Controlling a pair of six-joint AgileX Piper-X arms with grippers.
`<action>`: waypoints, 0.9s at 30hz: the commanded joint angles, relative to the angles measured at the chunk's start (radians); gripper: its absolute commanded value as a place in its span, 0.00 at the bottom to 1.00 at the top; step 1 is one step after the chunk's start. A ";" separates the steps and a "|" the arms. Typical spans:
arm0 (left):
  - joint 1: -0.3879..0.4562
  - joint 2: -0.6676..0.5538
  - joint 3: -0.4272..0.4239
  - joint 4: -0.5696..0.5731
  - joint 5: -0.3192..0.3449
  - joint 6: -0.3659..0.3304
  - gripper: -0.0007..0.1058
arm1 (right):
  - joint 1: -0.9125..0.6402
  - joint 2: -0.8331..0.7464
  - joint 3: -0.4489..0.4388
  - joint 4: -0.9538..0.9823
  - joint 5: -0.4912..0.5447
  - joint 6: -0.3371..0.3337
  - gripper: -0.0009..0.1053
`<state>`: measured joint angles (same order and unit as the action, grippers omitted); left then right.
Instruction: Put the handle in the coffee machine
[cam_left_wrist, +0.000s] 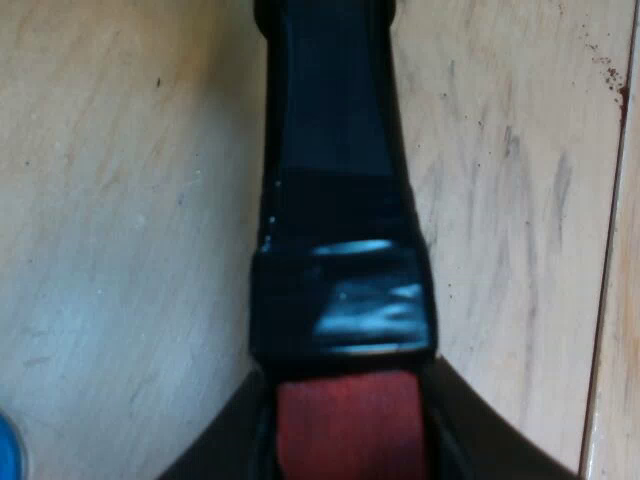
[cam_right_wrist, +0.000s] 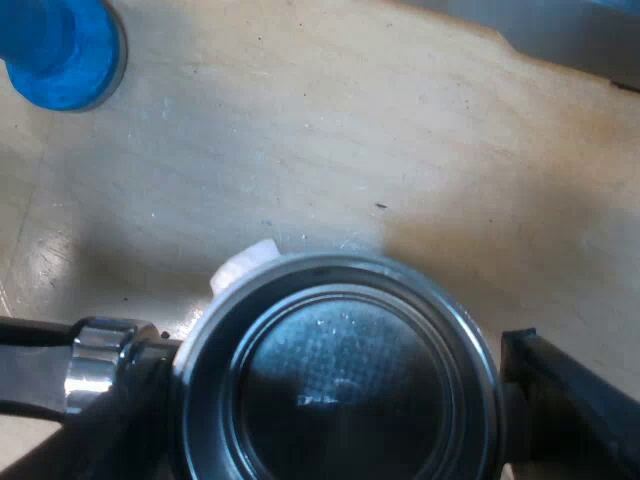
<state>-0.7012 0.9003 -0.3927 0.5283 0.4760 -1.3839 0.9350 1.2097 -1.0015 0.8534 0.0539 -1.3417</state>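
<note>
The left gripper (cam_left_wrist: 348, 385) is closed on the metal holder (cam_left_wrist: 335, 150). Its fingers (cam_left_wrist: 480, 430) press the two sides of the handle just where the red end (cam_left_wrist: 350, 430) begins. From this gripper the holder's long axis runs straight ahead. The red end is nearest and the dark handle reaches away over the wooden table (cam_left_wrist: 120, 200).

The right gripper (cam_right_wrist: 335, 395) sits directly above the far end of that axis, looking down into the basket (cam_right_wrist: 400, 275). Its fingers (cam_right_wrist: 570, 410) lie against opposite sides of the basket's rim and by the look of it clamp it. For this gripper the axis lies crosswise. The chrome collar (cam_right_wrist: 95, 360) and handle stick out sideways past one finger.

The holder seems to hang clear of the table, judging by the shadow under the basket. The blue tamper (cam_right_wrist: 60, 50) stands well apart, ahead of the right gripper. A grey edge (cam_right_wrist: 580, 40) lies ahead too, with too little of it to name.

The coming move turns on which end leads. The basket must go in first, so the left gripper would push along its own forward line.
</note>
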 joint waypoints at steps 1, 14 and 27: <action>-0.005 0.002 0.000 -0.011 0.017 0.012 0.01 | -0.001 -0.017 -0.012 -0.003 -0.015 -0.022 0.44; -0.005 0.002 0.000 -0.041 0.040 0.012 0.01 | -0.001 -0.017 -0.012 -0.003 -0.013 -0.022 0.69; -0.005 -0.042 0.000 -0.031 0.038 -0.033 0.01 | -0.001 -0.087 -0.012 -0.003 0.032 -0.024 0.69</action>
<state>-0.7012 0.8788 -0.3854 0.5287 0.4839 -1.3997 0.9350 1.1527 -1.0015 0.8490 0.0712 -1.3509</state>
